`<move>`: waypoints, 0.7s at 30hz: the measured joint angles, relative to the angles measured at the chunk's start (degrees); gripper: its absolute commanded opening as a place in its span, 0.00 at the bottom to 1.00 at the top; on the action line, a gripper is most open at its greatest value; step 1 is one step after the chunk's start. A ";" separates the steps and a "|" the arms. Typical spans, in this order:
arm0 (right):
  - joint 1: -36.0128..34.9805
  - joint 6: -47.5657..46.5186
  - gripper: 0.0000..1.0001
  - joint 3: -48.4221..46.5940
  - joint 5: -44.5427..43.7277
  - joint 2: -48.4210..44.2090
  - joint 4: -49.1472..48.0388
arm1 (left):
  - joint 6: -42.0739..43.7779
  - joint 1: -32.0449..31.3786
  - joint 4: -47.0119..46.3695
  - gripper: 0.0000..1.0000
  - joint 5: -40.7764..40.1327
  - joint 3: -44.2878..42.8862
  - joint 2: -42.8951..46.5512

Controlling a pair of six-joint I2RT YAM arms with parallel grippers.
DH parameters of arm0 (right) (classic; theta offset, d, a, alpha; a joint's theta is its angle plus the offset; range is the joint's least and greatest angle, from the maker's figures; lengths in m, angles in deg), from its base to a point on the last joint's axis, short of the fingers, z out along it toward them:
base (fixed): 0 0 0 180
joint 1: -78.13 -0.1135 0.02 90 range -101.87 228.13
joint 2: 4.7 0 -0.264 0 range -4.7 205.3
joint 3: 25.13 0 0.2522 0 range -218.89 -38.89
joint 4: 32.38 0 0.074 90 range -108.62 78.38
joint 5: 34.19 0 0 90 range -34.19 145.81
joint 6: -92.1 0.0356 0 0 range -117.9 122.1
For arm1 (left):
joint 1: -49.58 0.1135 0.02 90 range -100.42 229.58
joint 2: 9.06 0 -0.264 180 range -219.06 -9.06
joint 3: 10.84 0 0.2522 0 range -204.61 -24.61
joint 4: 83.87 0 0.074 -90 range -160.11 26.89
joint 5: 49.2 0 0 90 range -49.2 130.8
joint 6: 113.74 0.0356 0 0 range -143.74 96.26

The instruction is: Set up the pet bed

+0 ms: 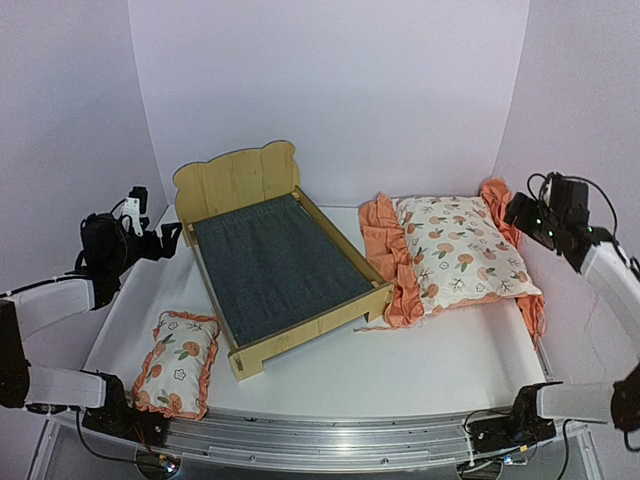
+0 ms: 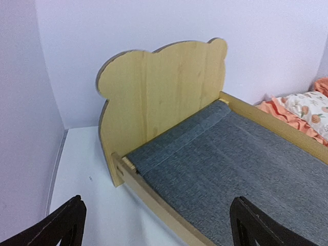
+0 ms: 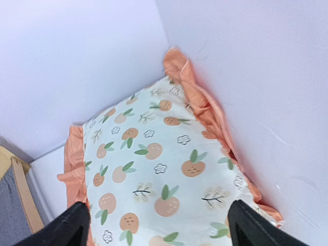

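The pet bed (image 1: 275, 265) stands at the table's middle: light wooden frame, bear-ear headboard (image 1: 238, 180), bare grey-blue fabric base. In the left wrist view the pet bed (image 2: 220, 159) fills the frame, headboard (image 2: 164, 87) upright. My left gripper (image 1: 168, 238) hovers left of the bed near the headboard, open and empty; its black fingertips (image 2: 69, 223) frame the side rail. My right gripper (image 1: 520, 212) hangs open above the far right end of the fruit-print mattress cushion (image 1: 455, 255). Nothing is between its fingers (image 3: 74, 225), and the cushion (image 3: 159, 169) lies below.
A small matching fruit-print pillow (image 1: 178, 362) lies at the front left of the white table (image 1: 400, 370). The cushion's orange ruffle (image 3: 197, 97) presses against the right wall. Lilac walls close in on three sides. A metal rail (image 1: 330, 440) runs along the near edge.
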 measured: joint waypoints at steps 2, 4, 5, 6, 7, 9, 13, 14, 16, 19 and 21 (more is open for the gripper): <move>0.00 0.46 0.85 -7.53 1.76 7.58 3.28 | 1.60 0.00 3.52 1.00 3.50 -2.44 1.71; -0.09 1.14 0.85 -14.69 3.26 16.43 7.88 | 3.67 0.00 7.51 1.00 7.65 -6.10 1.32; -0.14 1.41 0.87 -17.93 3.64 20.91 9.86 | 4.30 -0.02 8.83 1.00 9.16 -7.68 0.73; -0.35 1.59 0.90 -21.22 3.72 25.63 12.15 | 4.74 -0.05 10.31 1.00 10.56 -9.48 -0.01; -0.67 1.69 0.93 -24.15 3.65 30.09 14.25 | 5.08 -0.08 11.60 1.00 11.79 -11.46 -0.96; -1.76 1.24 0.96 -30.37 2.46 39.12 19.95 | 5.32 -0.12 13.00 1.00 13.41 -14.86 -2.76; -4.49 -0.50 0.80 -39.34 0.16 53.91 28.94 | 5.51 -0.43 14.56 1.00 15.81 -18.00 -4.11; -4.91 -0.78 0.67 -40.37 -0.02 56.34 30.45 | 5.49 -0.52 14.81 1.00 16.43 -18.46 -4.25; -5.57 -0.95 0.42 -41.92 -0.15 60.43 33.32 | 5.27 -0.69 15.32 1.00 17.54 -19.20 -4.44; -5.58 -0.88 0.01 -43.30 0.69 62.38 36.80 | 3.99 -0.78 15.92 1.00 19.12 -20.40 -4.77; -5.52 -1.05 0.00 -45.57 1.47 62.35 38.93 | 2.98 -0.79 16.14 1.00 20.30 -21.42 -5.12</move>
